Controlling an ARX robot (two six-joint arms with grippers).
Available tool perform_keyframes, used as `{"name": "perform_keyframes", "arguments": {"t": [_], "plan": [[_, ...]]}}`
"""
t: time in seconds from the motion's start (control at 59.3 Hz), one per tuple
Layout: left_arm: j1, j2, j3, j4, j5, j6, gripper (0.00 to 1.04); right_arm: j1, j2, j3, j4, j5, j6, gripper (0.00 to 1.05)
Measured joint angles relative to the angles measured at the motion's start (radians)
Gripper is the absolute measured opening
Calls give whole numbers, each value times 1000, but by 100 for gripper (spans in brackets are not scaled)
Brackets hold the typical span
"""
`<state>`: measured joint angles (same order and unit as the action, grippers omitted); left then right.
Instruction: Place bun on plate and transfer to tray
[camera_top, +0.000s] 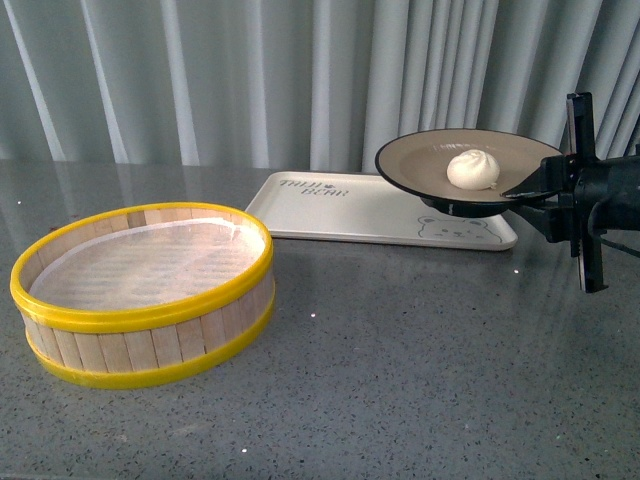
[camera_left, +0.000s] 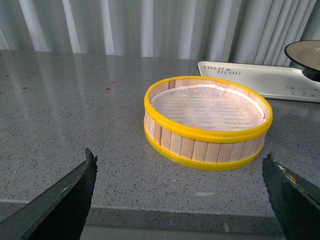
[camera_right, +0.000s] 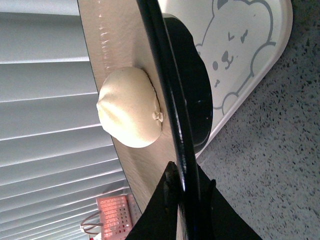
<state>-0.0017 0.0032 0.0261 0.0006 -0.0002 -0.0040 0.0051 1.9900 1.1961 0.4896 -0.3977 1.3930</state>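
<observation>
Hovering above the tray (camera_top: 340, 210), the plate (camera_top: 420, 160) sits in the air at the right of the front view, gripped at its near rim by the right fingers (camera_top: 530, 188), which are pinched tight on that glossy black edge. And there's the bun (camera_top: 473, 169), white and pleated, resting on the taupe inside of the plate, a touch toward the gripped side. The plate looks close to level, its dark underside clear of the tray beneath, lined up over the corner with the little bear drawing.

From the right wrist view you get it edge-on: the black rim (camera_right: 172, 115) runs straight between the two dark fingers (camera_right: 160, 210), one pressed on each face, and the bun (camera_right: 130, 107) is just beyond them on the plate's inner surface. The bear drawing on the tray (camera_right: 250, 55) shows past the plate's underside.

Over on the left side of the bench (camera_top: 420, 380), the round wooden steamer (camera_top: 145, 290) with its yellow rims stands well apart from the tray, lined in white and holding nothing I can see.

The left wrist view shows the left fingers (camera_left: 75, 195) spread wide, released, nothing between them, with the steamer (camera_left: 207, 122) ahead of them on the grey speckled bench (camera_left: 75, 110). Pale curtains hang behind it all.
</observation>
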Motion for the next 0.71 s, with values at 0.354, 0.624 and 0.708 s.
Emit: {"name": "perform_keyframes", "arguments": {"t": [0.354,0.624,0.708], "plan": [[0,0,0,0,0,0,98,0,127,135,-31,-21,-3,3],[0,0,0,0,0,0,98,0,195,180,-21,-32,3,3],[0,0,0,0,0,0,98,0,210,196,-23,-32,10,3]]}}
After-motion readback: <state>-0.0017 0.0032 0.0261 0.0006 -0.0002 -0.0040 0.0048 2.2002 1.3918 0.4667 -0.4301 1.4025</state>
